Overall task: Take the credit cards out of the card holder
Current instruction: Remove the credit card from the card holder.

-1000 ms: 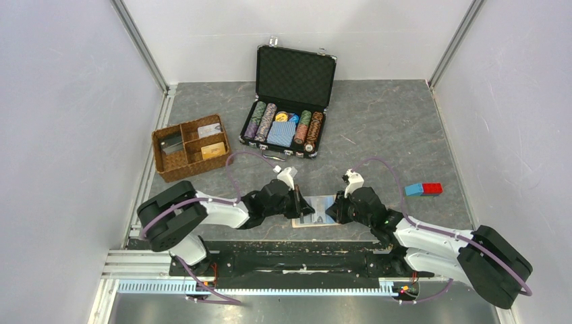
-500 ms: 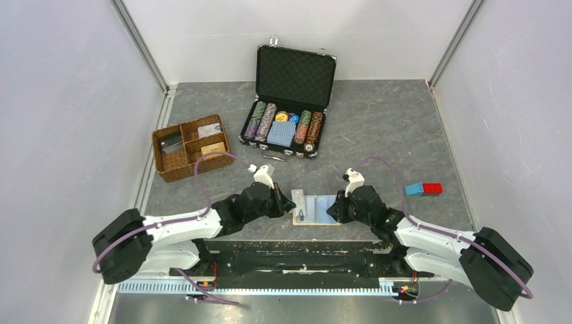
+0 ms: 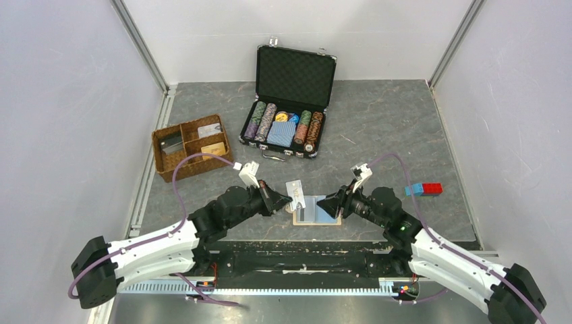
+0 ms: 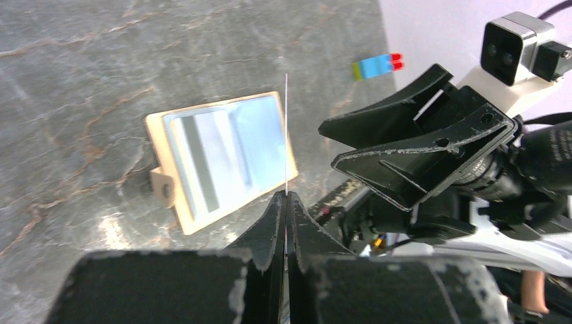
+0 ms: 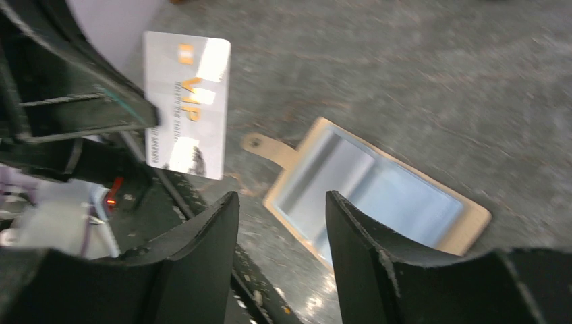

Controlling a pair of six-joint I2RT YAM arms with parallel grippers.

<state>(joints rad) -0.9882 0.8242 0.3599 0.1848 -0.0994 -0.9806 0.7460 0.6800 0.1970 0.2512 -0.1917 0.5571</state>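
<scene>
Credit card (image 5: 187, 104), white with "VIP" print, is up off the table and pinched at its lower edge by the left gripper (image 4: 286, 197), jaws fully closed on it; the card stands on edge, just left of and above the card holder (image 3: 311, 210). Holder lies open and flat on the table (image 3: 405, 128) between the two arms, long axis running left-right, strap tab at the end toward the left arm. A grey-striped panel shows in its pocket, possibly another card, can't tell. Right gripper (image 5: 282, 197) hovers over the holder's right end, fingers spread apart, nothing in them. Wicker tray (image 3: 185, 169) sits back-left of the held card, well apart, left arm clearly nearer; three of its compartments each show a flat card. Black case (image 3: 295, 71) stands open at the back with poker chips (image 3: 260, 118) in rows. Blue-red block (image 3: 423, 189) lies on the right.
</scene>
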